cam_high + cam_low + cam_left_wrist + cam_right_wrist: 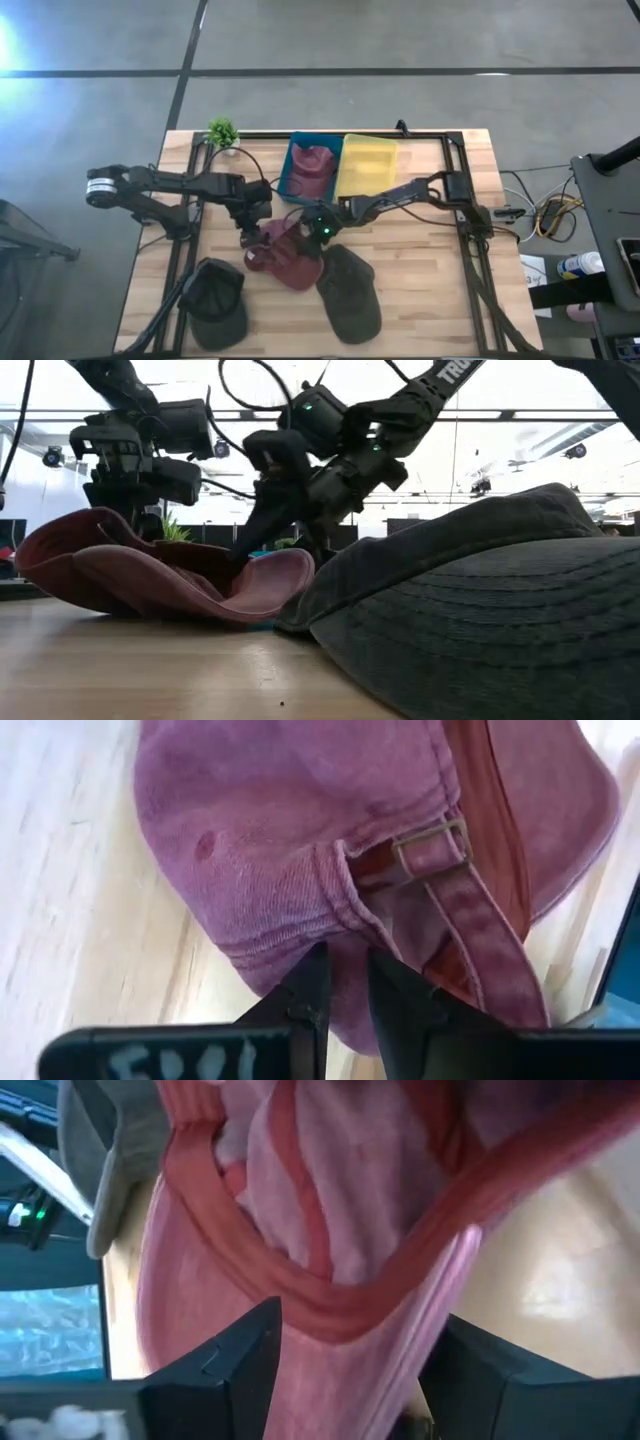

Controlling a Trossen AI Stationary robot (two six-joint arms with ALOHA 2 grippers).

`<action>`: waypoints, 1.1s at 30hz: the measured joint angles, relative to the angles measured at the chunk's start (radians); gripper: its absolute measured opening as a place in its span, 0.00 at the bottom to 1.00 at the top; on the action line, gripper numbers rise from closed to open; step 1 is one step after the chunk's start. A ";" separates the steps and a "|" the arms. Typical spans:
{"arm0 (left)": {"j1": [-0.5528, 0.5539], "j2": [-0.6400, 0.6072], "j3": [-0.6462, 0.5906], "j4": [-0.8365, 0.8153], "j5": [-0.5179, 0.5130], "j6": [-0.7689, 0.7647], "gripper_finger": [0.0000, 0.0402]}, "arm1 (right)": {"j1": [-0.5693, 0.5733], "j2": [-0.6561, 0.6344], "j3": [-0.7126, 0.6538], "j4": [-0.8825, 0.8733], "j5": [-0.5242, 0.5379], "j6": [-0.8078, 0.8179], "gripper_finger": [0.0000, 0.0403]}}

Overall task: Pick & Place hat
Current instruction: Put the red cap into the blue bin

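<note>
A maroon cap (288, 262) lies upside down mid-table, its hollow facing up (180, 575). My left gripper (246, 236) is at the cap's left rear edge and shut on it. My right gripper (312, 228) is open at the cap's far right side. Its fingers stand on either side of the cap's inner rim band (330, 1295). Another maroon cap (314, 165) sits in the blue bin (292, 170). My left gripper (346, 985) pinches the cap's rear edge (335, 935) between its two fingers, just beside the strap and brass buckle (435, 840), coming from above. The cap still rests on the table. Whether my right gripper (360, 1370) touches the rim band, I cannot tell.
Two dark caps lie toward the near edge, one at the left (217, 298) and one at the right (350, 292), the right one close against the maroon cap. A yellow bin (366, 165) stands next to the blue one. A small plant (222, 132) is at the far left corner.
</note>
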 joint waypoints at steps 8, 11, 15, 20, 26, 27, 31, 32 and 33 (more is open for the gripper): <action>0.000 -0.012 0.016 -0.136 -0.024 0.084 0.16 | -0.001 0.002 0.090 -0.287 -0.018 -0.109 0.47; 0.000 -0.024 0.022 -0.123 -0.044 0.090 0.16 | 0.004 -0.008 0.091 -0.328 -0.052 -0.130 0.46; 0.000 -0.027 0.022 -0.075 -0.029 0.060 0.16 | 0.018 -0.009 0.086 -0.334 -0.084 -0.134 0.46; -0.008 -0.025 0.021 0.038 0.043 -0.001 0.16 | 0.024 -0.009 0.085 -0.321 -0.072 -0.133 0.42; -0.013 -0.034 0.045 -0.013 -0.006 0.020 0.16 | 0.022 -0.010 0.081 -0.324 -0.011 -0.148 0.24; -0.012 -0.043 0.061 -0.043 -0.029 0.032 0.16 | 0.022 -0.011 0.081 -0.325 -0.009 -0.155 0.20; -0.012 -0.064 0.121 -0.130 -0.164 0.076 0.16 | 0.022 -0.020 0.082 -0.323 -0.008 -0.192 0.05; -0.011 -0.066 0.125 -0.130 -0.175 0.078 0.16 | 0.023 -0.024 0.082 -0.323 -0.003 -0.205 0.04; -0.010 -0.066 0.127 -0.126 -0.175 0.078 0.16 | 0.023 -0.026 0.083 -0.323 0.002 -0.217 0.04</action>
